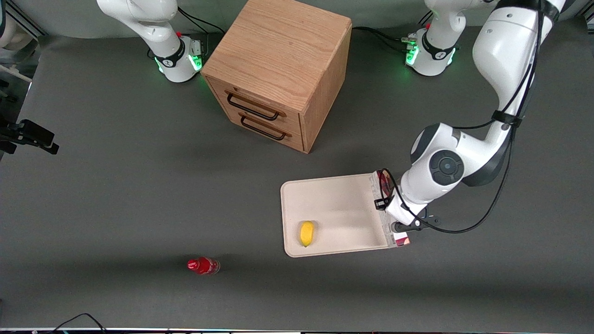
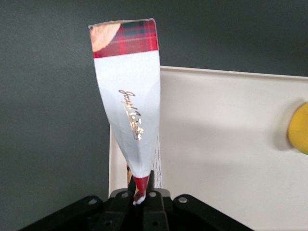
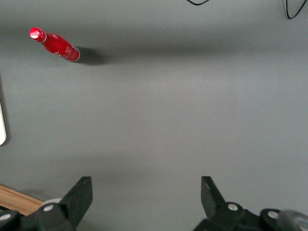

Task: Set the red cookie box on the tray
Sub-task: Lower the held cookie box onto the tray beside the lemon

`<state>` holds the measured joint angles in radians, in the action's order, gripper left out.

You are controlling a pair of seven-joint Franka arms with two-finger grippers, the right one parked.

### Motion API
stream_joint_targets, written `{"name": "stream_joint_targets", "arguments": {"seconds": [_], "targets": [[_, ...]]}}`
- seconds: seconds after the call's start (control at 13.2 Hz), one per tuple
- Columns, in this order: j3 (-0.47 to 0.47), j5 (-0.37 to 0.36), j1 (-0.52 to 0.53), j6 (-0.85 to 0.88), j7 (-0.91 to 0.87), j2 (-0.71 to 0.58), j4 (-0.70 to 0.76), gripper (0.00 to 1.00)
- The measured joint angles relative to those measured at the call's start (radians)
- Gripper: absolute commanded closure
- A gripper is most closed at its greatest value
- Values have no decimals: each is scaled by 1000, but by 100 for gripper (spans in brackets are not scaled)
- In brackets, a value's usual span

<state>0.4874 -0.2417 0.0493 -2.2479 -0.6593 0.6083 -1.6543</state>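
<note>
We judge the task to be well along but not finished. Our left arm's pincer (image 2: 140, 192) is clamped on one narrow edge of the red cookie box (image 2: 129, 103), and the wrist view shows the carton pinched thin between the fingers, its white face with gold script running away from the camera up to a plaid red end. In the front view the pincer (image 1: 398, 218) hangs over the edge of the tray (image 1: 334, 204) that lies toward the working arm's end of the desk (image 1: 116, 195), and the red cookie box (image 1: 387, 211) shows there only as a narrow strip along that edge, seen edge-on and partly hidden by the arm. It appears to stand on edge rather than lie flat, and we cannot tell whether its lower edge touches the tray yet.

What is left, as we read it: only to release the box where it is, on edge at the tray's rim. A yellow fruit (image 1: 306, 233) already sits on the tray, near the rim closest to the front camera and well apart from the box, so there is room. A small red bottle (image 1: 203, 266) lies on the desk toward the parked arm's end, and a wooden drawer cabinet (image 1: 278, 69) stands farther from the front camera than the tray.
</note>
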Motion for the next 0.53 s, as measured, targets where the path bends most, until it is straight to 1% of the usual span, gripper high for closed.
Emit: {"name": "stream_joint_targets", "arguments": {"seconds": [0.08,0.15,0.23,0.3,0.53], "targets": [[0,-8,0,-7,0,17,0,90],[0,-11,0,-18,-1,32,0,39],[0,-13,0,-28,-2,44,-1,15],[0,-14,-1,-31,-3,53,-3,0],[4,-15,-4,-18,-24,53,-15,0]]}}
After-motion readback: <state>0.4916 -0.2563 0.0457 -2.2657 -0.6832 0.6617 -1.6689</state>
